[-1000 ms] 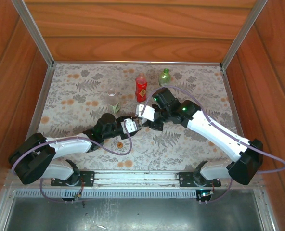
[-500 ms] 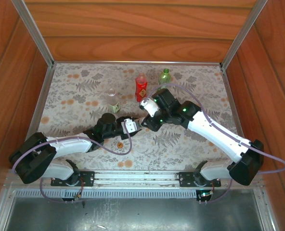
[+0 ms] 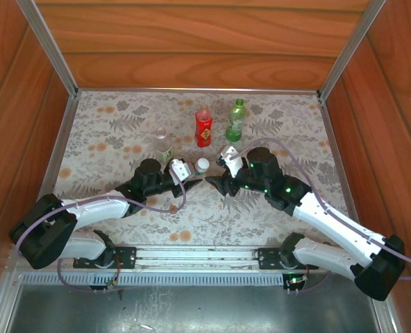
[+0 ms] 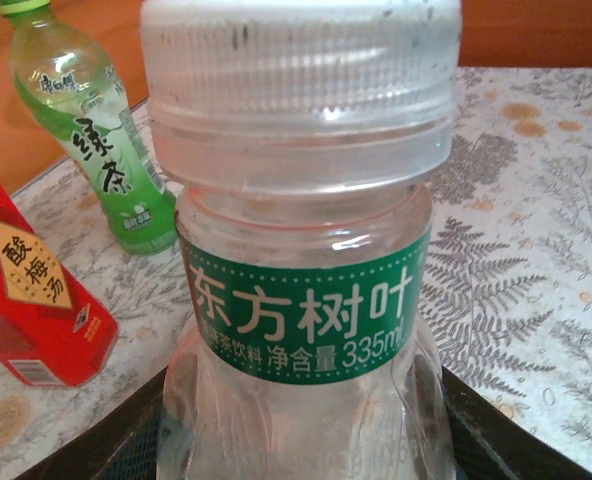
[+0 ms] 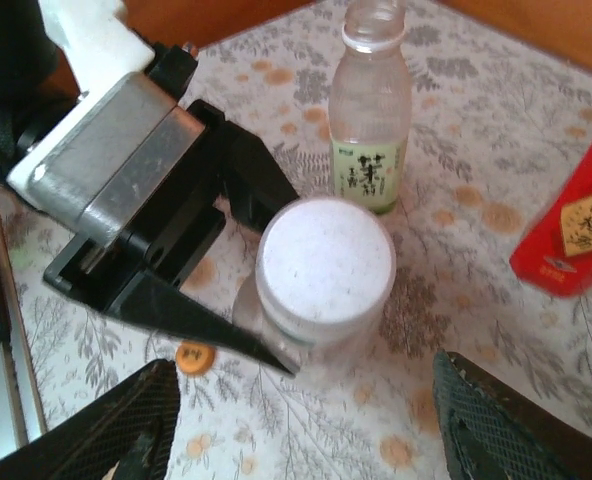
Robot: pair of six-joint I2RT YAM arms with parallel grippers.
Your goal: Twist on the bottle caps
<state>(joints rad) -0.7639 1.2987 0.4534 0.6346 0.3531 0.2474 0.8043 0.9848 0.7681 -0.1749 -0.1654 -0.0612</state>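
My left gripper (image 3: 189, 177) is shut on the lower body of a clear bottle with a green label (image 4: 306, 310), holding it upright. A white cap (image 4: 296, 80) sits on its neck. My right gripper (image 5: 306, 430) stands open just near and right of that cap (image 5: 324, 262), and its fingers (image 5: 126, 425) do not touch the cap. An orange cap (image 5: 193, 356) lies on the table beside the held bottle. A second clear bottle (image 3: 162, 144) stands uncapped at the back left. The red bottle (image 3: 203, 126) and the green bottle (image 3: 236, 120) stand behind.
The flower-printed tablecloth (image 3: 108, 132) covers the table inside wooden walls (image 3: 191, 48). The red bottle (image 4: 31, 290) and the green bottle (image 4: 86, 130) stand close behind the held bottle. Both arms meet at the table's middle.
My right gripper has opened, come off the white cap and risen slightly. The left gripper with its bottle has shifted slightly.
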